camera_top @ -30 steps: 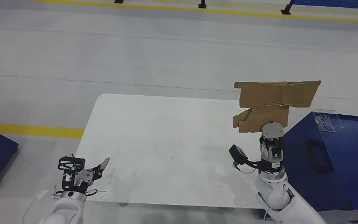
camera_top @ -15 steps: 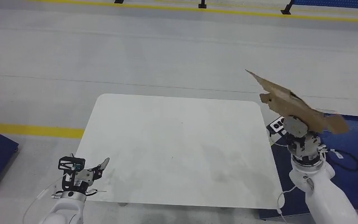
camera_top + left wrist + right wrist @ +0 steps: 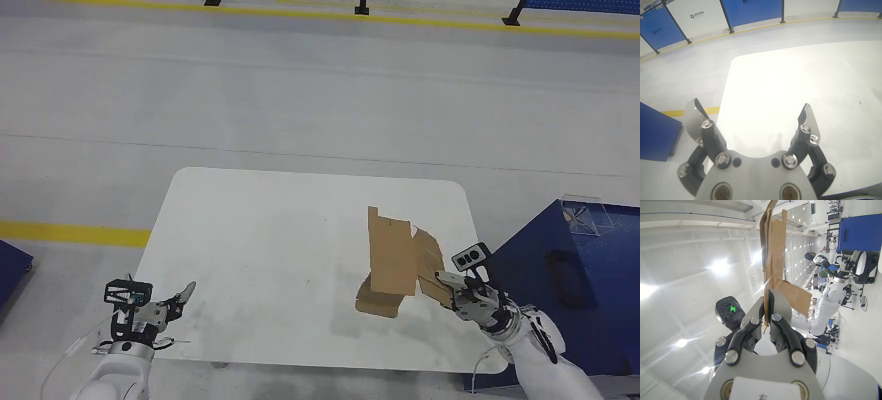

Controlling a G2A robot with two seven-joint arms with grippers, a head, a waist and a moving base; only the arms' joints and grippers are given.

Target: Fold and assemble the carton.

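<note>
A flat brown cardboard carton [image 3: 392,255] hangs tilted well above the right part of the white table [image 3: 270,240], with its shadow beneath it. My right gripper [image 3: 443,283] is shut on the carton's right edge, close to the table's right side. In the right wrist view the carton [image 3: 772,247] stands edge-on out of the shut right gripper [image 3: 766,302], with one flap bent sideways. My left gripper [image 3: 185,292] is over the table's near left corner. Its jaws are spread wide around nothing in the left wrist view [image 3: 751,108].
A blue cabinet [image 3: 580,290] stands right of the table, with a clear stand [image 3: 583,213] on top. Another blue unit [image 3: 10,265] is at the far left. The table's middle and left are bare.
My right arm swung the carton from high past the table's far right corner, out to the right, then down over the table's right part. The left arm has not moved.
</note>
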